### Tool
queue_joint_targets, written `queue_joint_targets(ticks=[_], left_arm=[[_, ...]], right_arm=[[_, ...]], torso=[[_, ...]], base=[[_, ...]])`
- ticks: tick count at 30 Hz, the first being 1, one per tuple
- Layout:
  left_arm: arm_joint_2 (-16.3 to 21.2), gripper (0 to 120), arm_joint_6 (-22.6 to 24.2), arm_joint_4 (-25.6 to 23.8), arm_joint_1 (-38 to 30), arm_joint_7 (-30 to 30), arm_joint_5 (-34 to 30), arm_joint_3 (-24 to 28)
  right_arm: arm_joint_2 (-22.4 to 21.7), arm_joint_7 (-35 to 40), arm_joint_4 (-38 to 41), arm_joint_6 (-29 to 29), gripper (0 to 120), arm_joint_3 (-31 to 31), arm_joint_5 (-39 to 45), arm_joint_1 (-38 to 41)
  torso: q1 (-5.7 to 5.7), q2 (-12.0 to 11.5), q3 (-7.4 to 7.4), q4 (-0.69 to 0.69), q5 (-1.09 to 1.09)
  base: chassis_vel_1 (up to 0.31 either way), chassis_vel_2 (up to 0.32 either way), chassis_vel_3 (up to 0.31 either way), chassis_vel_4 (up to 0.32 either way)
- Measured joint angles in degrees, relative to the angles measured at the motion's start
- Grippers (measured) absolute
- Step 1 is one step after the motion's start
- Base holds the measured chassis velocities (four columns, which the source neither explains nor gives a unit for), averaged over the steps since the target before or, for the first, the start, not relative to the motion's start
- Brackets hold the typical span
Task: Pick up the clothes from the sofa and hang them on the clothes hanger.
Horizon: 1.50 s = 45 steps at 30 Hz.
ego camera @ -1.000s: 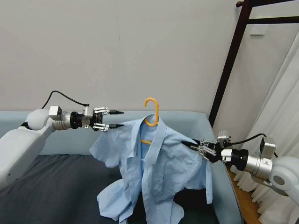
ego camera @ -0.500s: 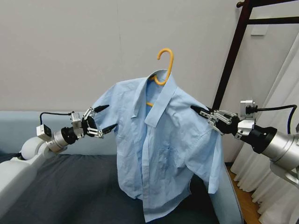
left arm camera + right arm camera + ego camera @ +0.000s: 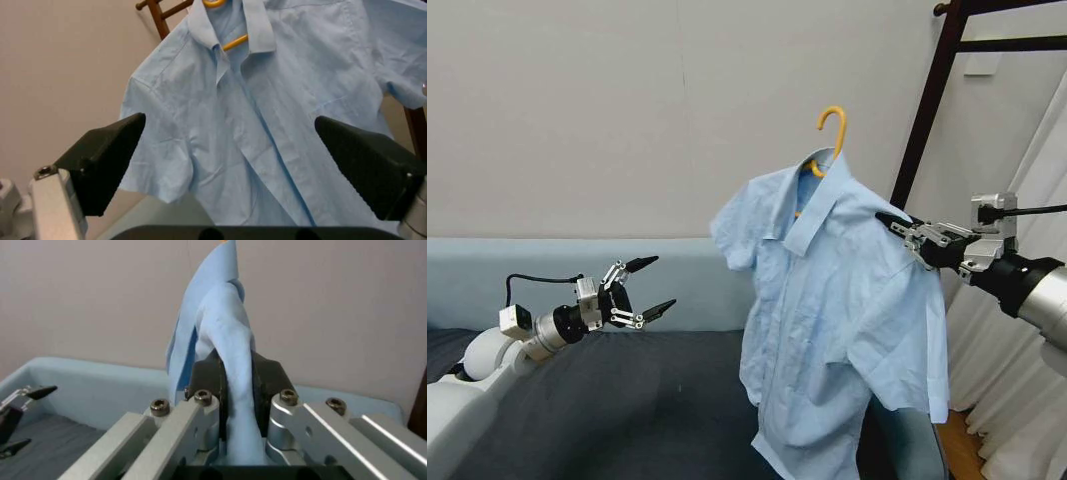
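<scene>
left hand (image 3: 659,282): low over sofa (image 3: 627,400), fingers spread wide, holding nothing, looks parked out of way. shirt (image 3: 847,330) up and to its right, draped on orange hanger (image 3: 832,125), hanging clear of cushions, guessing so hook can reach rack (image 3: 922,120). right hand (image 3: 895,222): clamped on shirt's shoulder, fabric pinched between pads (image 3: 207,375), carrying whole load; rack post just behind it.

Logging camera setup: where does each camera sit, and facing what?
Head view: on the head, facing the pale blue sofa and wall; shows light blue button-up shirt on yellow hanger, left gripper low, right gripper at its shoulder.
Left wrist view: behind the left gripper's spread black fingers, aimed at the shirt front.
Right wrist view: behind the right gripper's fingers, shut on shirt fabric, facing the wall.
Shared: the shirt, in all three.
</scene>
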Motion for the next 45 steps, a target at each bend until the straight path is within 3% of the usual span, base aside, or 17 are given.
queue_joint_targets(ticks=[13,18,28,34,35,38,43,45], left_arm=[[0.0,100,-0.2,0.8,-1.4,0.1,0.7,1.5],[0.3,100,-0.4,1.4,-2.4,-0.1,0.9,1.8],[-0.8,100,-0.4,4.4,-7.6,-0.1,1.9,5.8],[-1.4,100,-0.3,6.1,-10.0,0.1,2.3,6.8],[-1.4,100,-0.3,6.1,-10.0,0.1,2.3,6.8],[-1.6,100,-0.3,6.6,-9.6,0.1,2.5,6.5],[-1.6,100,-0.6,6.7,-8.6,0.1,2.6,5.6],[-1.6,100,-0.6,6.7,-8.5,0.1,2.6,5.5]], right_arm=[[-1.4,9.3,-2.8,-0.5,8,1.3,-3.1,4.2],[-2.5,10.1,-11.1,-1.4,8,-3.9,-7.6,13.5],[-2.8,10.6,-22.2,-1.3,8,-9.4,-17.3,21.1],[1.1,9.0,-30.2,-3.0,8,-25.4,-26.4,37.0],[1.1,9.0,-30.2,-3.0,8,-25.4,-26.4,37.0],[5.1,8.3,-36.5,-3.6,8,-35.6,-31.6,48.0],[10.4,9.8,-44.2,-3.8,8,-44.3,-34.8,57.8],[10.8,10.2,-44.8,-3.8,8,-44.9,-34.8,58.6]], torso=[[0.0,0.0,0.0,-0.01,0.0],[0.01,0.0,0.0,0.03,0.01],[0.01,0.0,0.0,-0.03,0.01],[0.01,0.0,0.01,0.02,0.01],[0.01,0.0,0.01,0.02,0.01],[0.01,0.0,0.01,0.04,-0.02],[0.02,0.0,0.02,0.02,0.01],[0.02,0.0,0.01,0.02,0.0]], base=[[0.0,0.0,0.0,0.0],[0.0,0.0,0.0,0.0],[0.0,0.0,0.0,0.0],[0.0,0.0,0.0,0.0],[0.0,0.0,0.0,0.0],[0.0,0.0,0.0,0.0],[0.0,0.0,0.0,0.0],[0.0,0.0,0.0,0.0]])
